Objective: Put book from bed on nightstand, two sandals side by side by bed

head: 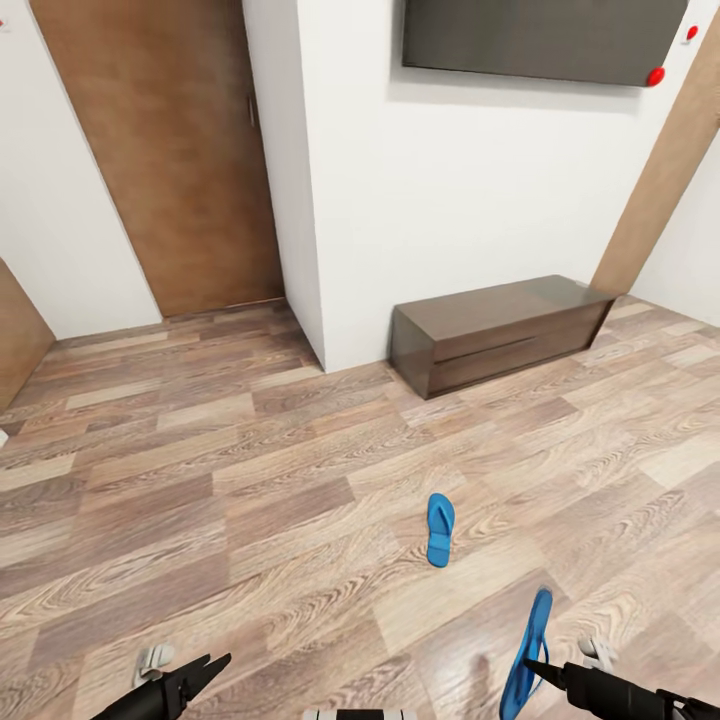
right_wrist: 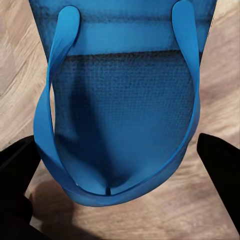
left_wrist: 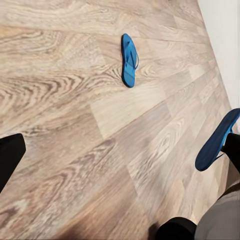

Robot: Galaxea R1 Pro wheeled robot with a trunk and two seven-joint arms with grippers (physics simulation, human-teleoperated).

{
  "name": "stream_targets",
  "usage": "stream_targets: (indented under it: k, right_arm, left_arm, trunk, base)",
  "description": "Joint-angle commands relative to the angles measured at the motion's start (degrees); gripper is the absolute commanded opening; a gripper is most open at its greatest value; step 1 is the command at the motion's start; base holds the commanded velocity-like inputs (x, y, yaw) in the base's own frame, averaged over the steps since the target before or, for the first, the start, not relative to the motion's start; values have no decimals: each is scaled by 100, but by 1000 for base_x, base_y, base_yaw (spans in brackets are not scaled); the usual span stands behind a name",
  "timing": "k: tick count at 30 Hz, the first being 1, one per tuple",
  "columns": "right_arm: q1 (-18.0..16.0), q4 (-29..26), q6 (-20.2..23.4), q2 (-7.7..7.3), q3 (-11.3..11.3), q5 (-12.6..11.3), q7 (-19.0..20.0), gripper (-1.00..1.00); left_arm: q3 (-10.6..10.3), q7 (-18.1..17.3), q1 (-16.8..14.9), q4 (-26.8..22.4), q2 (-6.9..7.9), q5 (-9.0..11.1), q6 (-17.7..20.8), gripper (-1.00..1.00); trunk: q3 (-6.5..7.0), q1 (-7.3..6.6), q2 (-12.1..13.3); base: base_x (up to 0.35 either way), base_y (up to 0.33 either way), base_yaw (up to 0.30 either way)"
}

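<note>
One bright blue sandal (head: 440, 528) lies flat on the wood-plank floor ahead of me; the left wrist view shows this sandal (left_wrist: 129, 59) too. The other sandal (head: 528, 648) hangs tilted on its edge above the floor, my right gripper (head: 532, 667) shut on its toe end. In the right wrist view that held sandal (right_wrist: 122, 115) sits between the two dark fingers (right_wrist: 219, 159). My left gripper (head: 213, 668) is open and holds nothing, low at the left. The book, the bed and the nightstand are out of view.
A long low dark-wood bench (head: 500, 330) stands against the white wall ahead right, under a dark wall panel (head: 545, 38). A brown door (head: 170, 150) is at the back left, beside a jutting wall corner (head: 310, 250). Open floor lies around the sandals.
</note>
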Motion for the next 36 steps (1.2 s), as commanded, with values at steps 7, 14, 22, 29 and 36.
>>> stream_targets:
  k: [7, 14, 22, 29, 36]
  right_arm:
    - [-2, -2, 58, 2, -41, 7, 11, -100]
    - [-1, -3, 52, 2, -44, 7, -17, -100]
    - [-2, 3, 52, 2, -48, 3, -29, -100]
    - [-3, 6, 52, 2, -45, -2, -43, -100]
    - [-1, 26, 52, 9, -42, -2, -47, -100]
  left_arm:
    - [2, 26, -2, 1, -4, 24, 60, 100]
    - [4, 36, -2, 1, -6, 23, 60, 100]
    - [-27, 33, -2, 1, -36, 23, 62, 100]
    - [-153, 205, -2, 1, -67, 23, 61, 100]
    - [-354, 343, -2, 1, -90, 27, 62, 100]
  trunk:
    - [151, -19, 8]
    - [306, -37, 17]
    - [484, -58, 28]
    - [639, -76, 37]
    - [794, -94, 47]
  base:
    - [0, 0, 0]
    - [0, 0, 0]
    - [0, 0, 0]
    - [0, 0, 0]
    - [0, 0, 0]
